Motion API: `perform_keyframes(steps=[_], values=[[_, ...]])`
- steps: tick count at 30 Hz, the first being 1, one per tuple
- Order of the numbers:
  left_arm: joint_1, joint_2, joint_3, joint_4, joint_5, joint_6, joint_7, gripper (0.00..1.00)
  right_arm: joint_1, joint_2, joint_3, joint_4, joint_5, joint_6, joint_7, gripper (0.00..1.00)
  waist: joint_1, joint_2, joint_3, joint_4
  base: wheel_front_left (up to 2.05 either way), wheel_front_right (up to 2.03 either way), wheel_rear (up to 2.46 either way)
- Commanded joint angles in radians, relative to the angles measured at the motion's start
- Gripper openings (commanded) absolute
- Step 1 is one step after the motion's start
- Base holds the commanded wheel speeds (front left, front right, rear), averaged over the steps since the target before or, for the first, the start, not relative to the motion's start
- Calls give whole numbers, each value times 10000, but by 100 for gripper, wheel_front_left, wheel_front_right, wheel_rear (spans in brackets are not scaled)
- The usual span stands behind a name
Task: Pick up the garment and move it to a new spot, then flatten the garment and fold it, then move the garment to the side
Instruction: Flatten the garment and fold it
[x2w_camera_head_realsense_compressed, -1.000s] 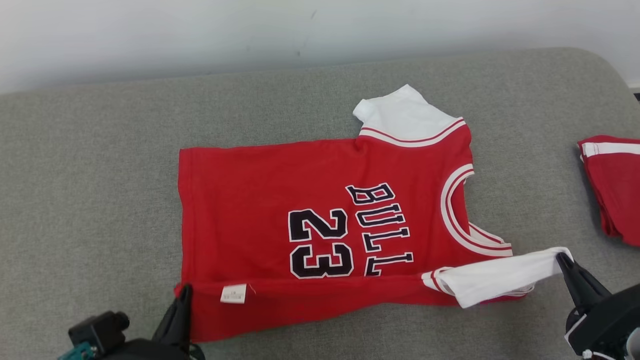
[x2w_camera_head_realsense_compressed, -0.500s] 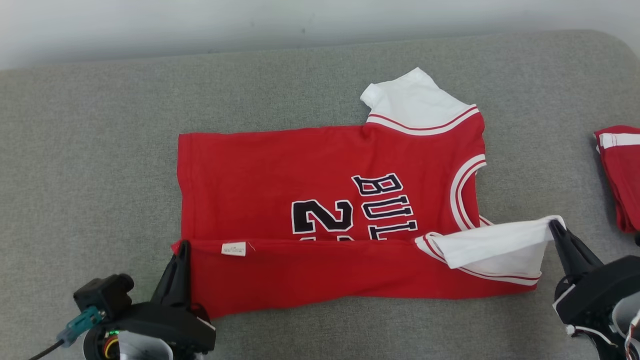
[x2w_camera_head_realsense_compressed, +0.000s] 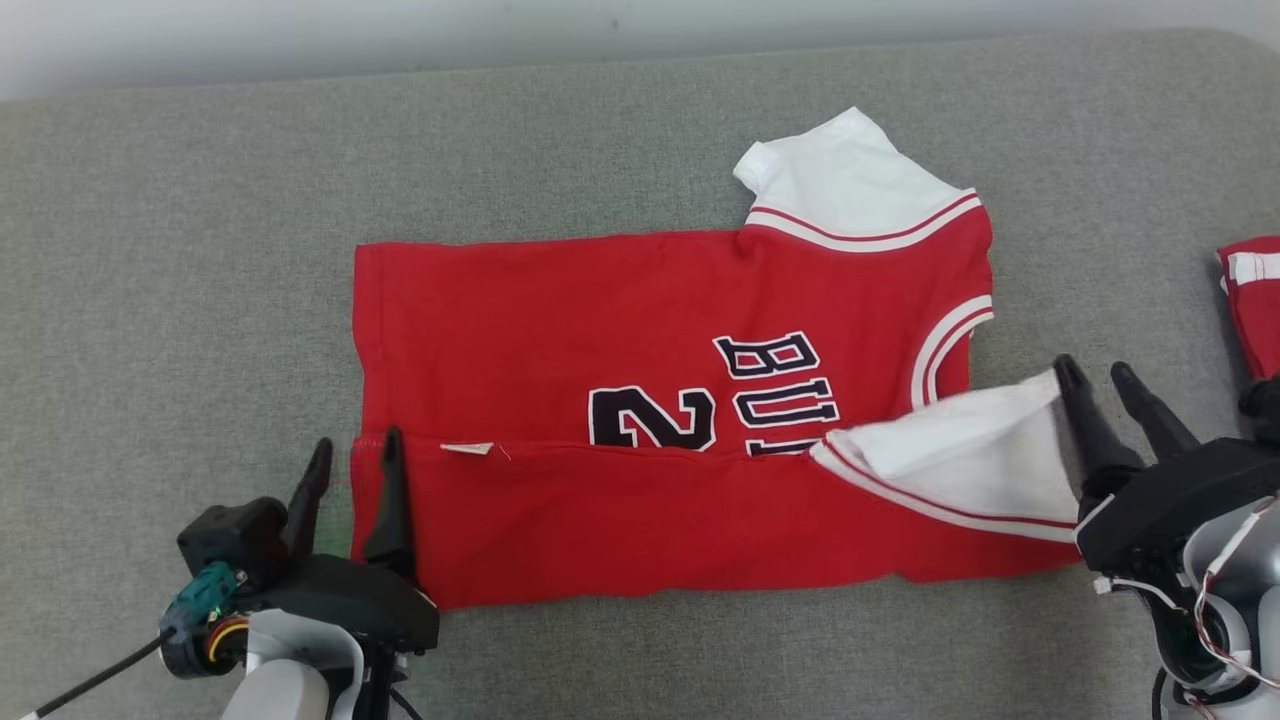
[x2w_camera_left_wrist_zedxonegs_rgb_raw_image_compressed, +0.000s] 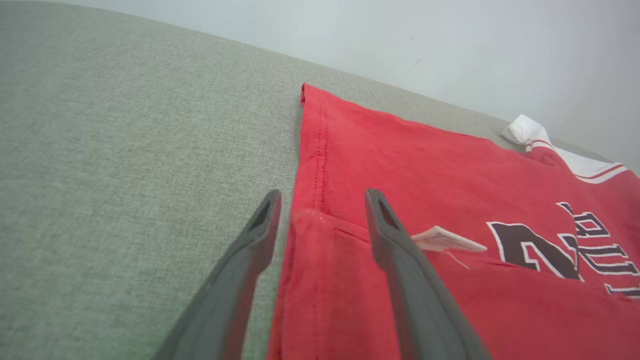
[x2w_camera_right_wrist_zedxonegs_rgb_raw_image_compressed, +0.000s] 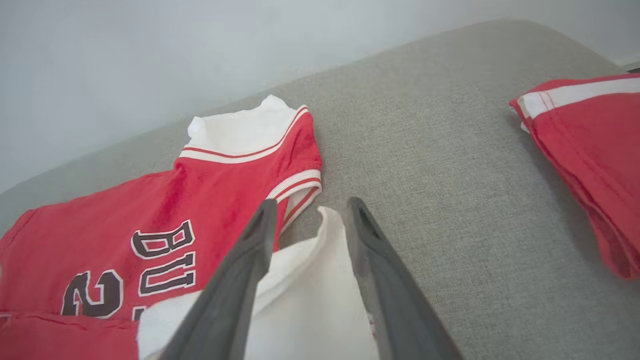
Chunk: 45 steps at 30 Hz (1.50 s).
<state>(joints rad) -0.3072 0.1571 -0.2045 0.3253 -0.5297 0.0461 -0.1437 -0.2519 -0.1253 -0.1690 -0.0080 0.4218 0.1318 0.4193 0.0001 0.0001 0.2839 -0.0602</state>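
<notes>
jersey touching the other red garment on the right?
Apart. Right wrist view shows bare grey cushion between the jersey and the other red garment.

Printed in black with white outlines on the red jersey, sideways to the near edge of the grey cushion: the letters "BU" and, beside them, a numeral "2", both cut off at the folded-over flap. On the small white tag at that fold, print too small to read.
</notes>
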Motion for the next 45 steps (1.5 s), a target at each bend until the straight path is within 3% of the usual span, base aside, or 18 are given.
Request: perform_keyframes(steps=[1,10,19,30,45], values=[[-47,65,-5,106,151,74,-144,100,-93,-21,44,12,64,-27,-145,100,-1,-1,-23,-4,0,0,0],[889,534,-90,173,723,545,-508,100,377,-23,-311,-526,155,-27,-567,100,-1,-1,-420,-84,0,0,0],[1542,723,-585,134,1142,796,-128,100,1618,348,-1277,-967,-402,-27,502,100,-1,-1,-668,-158,0,0,0],[1217,817,-1082,154,1493,1119,912,100,1543,697,-1217,10,-1165,-27,1415,100,-1,-1,-243,-389,0,0,0],[1351,753,-1287,244,1285,1268,1451,100,1001,750,-630,1177,-1484,-27,1928,100,-1,-1,66,-25,0,0,0]])
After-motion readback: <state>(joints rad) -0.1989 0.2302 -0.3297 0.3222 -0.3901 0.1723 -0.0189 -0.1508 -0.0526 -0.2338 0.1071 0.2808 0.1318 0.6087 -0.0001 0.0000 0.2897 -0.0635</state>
